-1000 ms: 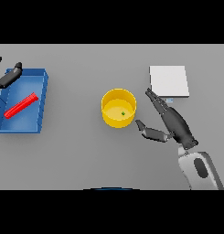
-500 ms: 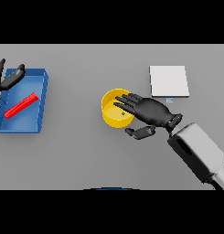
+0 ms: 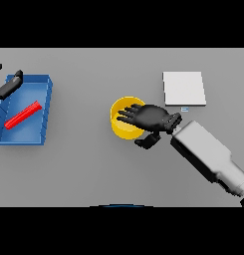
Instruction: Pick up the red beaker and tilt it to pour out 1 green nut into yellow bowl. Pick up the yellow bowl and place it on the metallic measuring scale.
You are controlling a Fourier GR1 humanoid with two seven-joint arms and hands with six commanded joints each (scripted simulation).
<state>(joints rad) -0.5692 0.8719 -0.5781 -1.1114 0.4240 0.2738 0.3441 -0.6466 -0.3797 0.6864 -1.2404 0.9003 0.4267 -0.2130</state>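
A: R hand is over the yellow bowl, fingers spread flat across its rim, thumb below, not clamped on anything.

B: Risk?

A: If it closes from there it could tip or shove the bowl instead of gripping; the scale is just beyond, upper right.

B: What's inside?

A: A small green piece, hand hides it now. Red beaker lies in the blue tray. L hand sits at the tray's far corner, fingers relaxed.

My dark right hand covers part of the round yellow bowl; my left hand is cut by the edge.
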